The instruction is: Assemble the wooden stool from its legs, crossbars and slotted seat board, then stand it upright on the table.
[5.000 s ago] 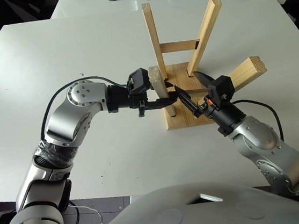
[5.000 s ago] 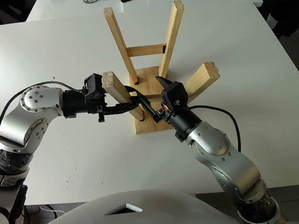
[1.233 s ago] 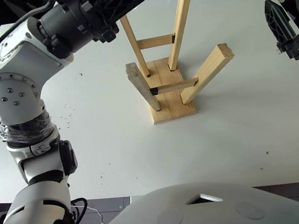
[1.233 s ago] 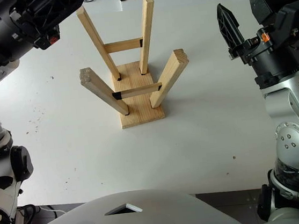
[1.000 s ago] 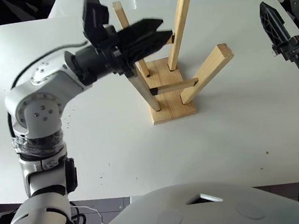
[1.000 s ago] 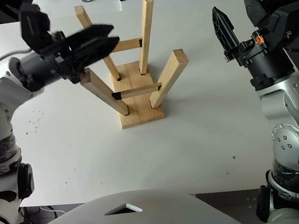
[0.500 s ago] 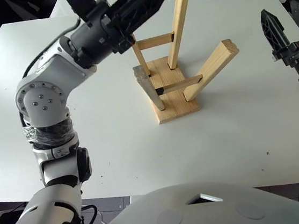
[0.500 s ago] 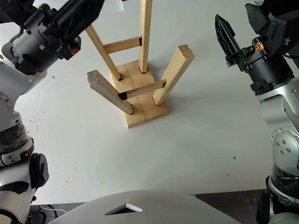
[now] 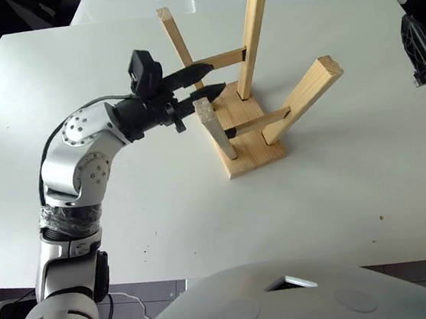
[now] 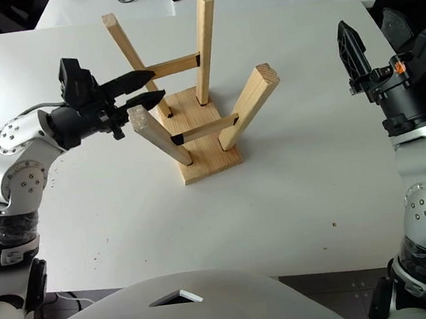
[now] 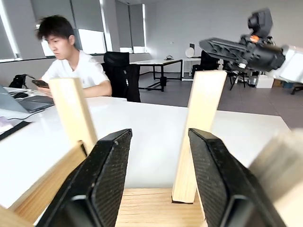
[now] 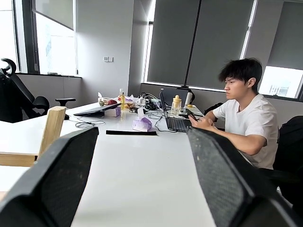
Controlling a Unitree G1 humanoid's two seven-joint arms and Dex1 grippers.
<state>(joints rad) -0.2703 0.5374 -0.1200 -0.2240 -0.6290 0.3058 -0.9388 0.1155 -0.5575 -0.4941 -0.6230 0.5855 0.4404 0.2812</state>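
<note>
Left eye view has the left end effector (image 9: 217, 76) open, its two black fingers (image 9: 191, 72) spread apart and gripping nothing. The stool (image 9: 250, 117) stands directly ahead of its tips, upside down on the white table (image 9: 320, 216), with the seat board (image 9: 257, 153) lying flat and the four legs pointing up. The top of the near left leg (image 9: 216, 132) sits just beside the lower finger, though I cannot tell whether the two touch. The far left leg (image 9: 174, 37) rises behind both fingers, and the far crossbar (image 9: 221, 58) runs onward from the upper fingertip to the far right leg (image 9: 252, 39). In the left wrist view the near right leg shows in the gap between the fingers, standing in the seat board beyond them, while the far right leg lies outside one finger. Past the near left leg, farther from this end effector, the near crossbar (image 9: 259, 121) joins it to the near right leg (image 9: 306, 95), which leans outward. The right end effector (image 12: 144, 135) hangs raised above the table's right side, also open with a wide gap and holding nothing. The stool lies well apart from it, off toward the other arm.
</note>
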